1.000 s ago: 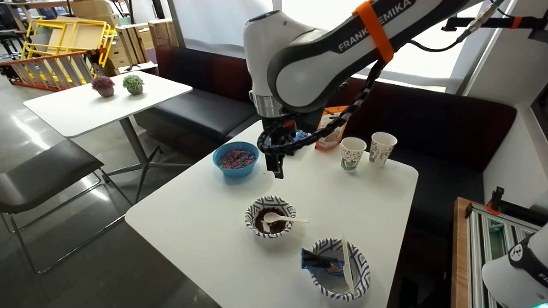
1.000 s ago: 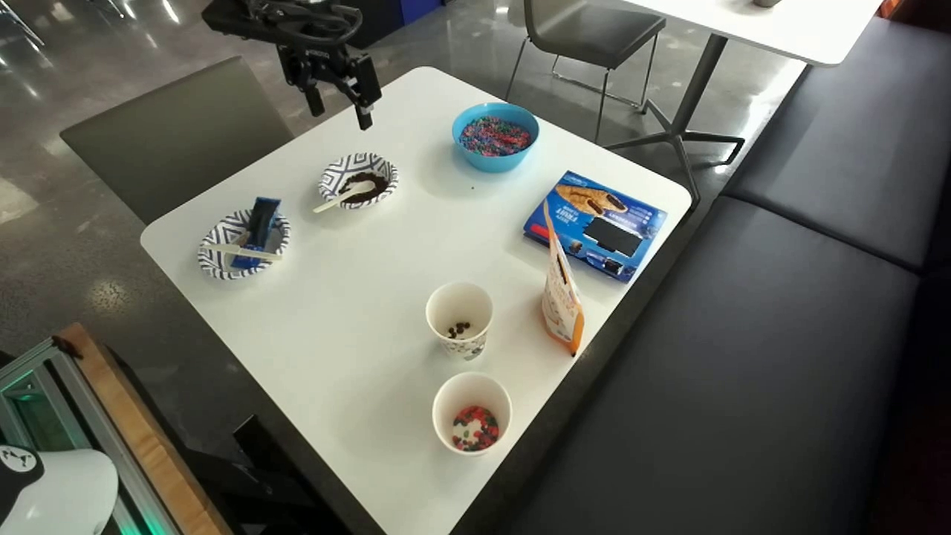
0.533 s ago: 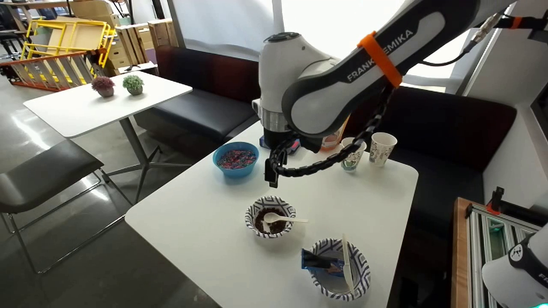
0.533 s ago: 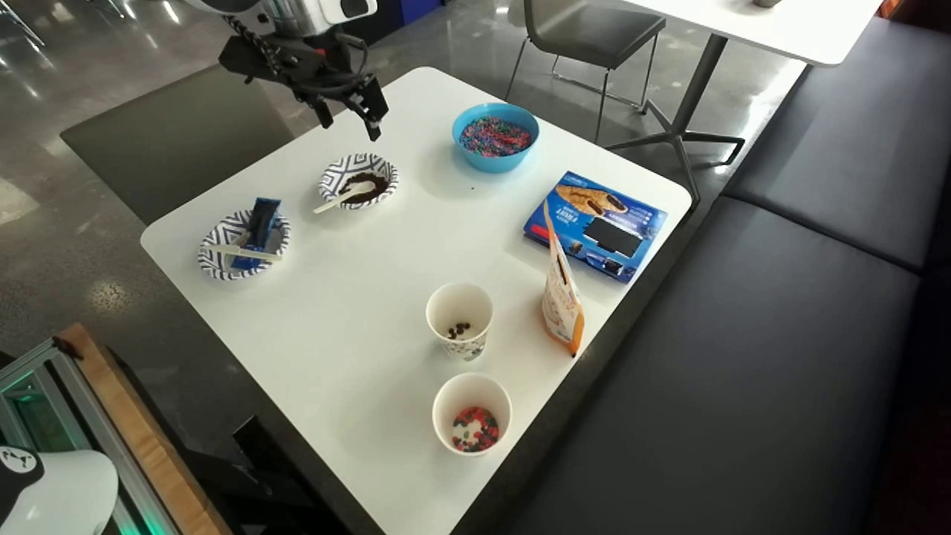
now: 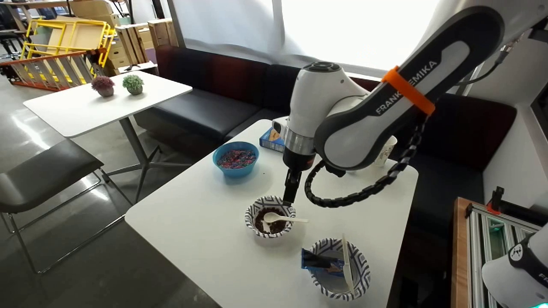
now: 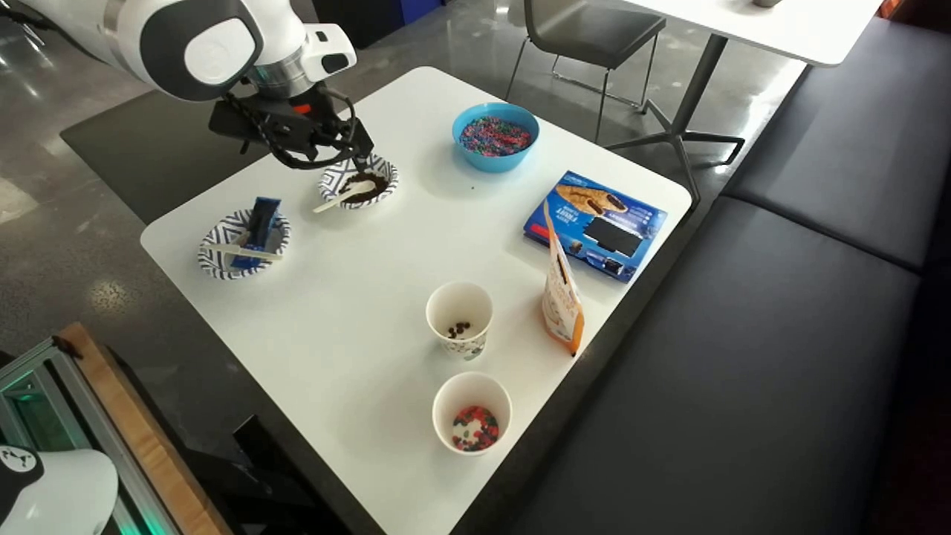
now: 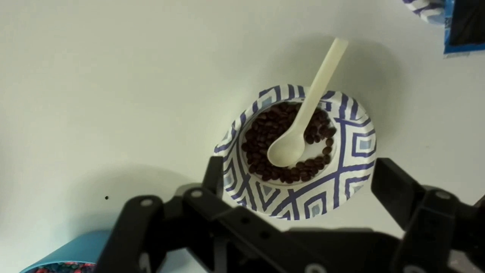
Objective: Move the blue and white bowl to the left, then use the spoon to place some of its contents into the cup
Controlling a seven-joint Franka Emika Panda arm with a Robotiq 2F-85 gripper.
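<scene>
- Gripper (image 7: 299,170), just the one, black, in the wrist view: two fingers spread wide, one on either side of the blue and white bowl (image 7: 318,199), can't tell if they touch it.
- That bowl's round and papery looking, stripes and nested squares on the rim. One smooth cream spoon (image 7: 305,113) lies in it, scoop on small round brown bits (image 7: 261,140), handle poking out past the rim.
- In an exterior view, it's on the smooth white table (image 5: 192,222), between one plain blue bowl (image 5: 235,172) of fine multicoloured grains (image 5: 236,159) and a second striped bowl (image 5: 361,267) with one blue wrapper (image 5: 323,262) and one pale utensil (image 5: 347,269). Two roundish potted plants (image 5: 133,81) on a further table (image 5: 68,111).
- In an exterior view, two paper cups (image 6: 466,349) stand upright, a few dark bits (image 6: 459,328) in one, red and dark pieces (image 6: 487,423) in the other. Plus one flat blue box (image 6: 591,215), one orange-and-white pouch (image 6: 563,305) standing up.
</scene>
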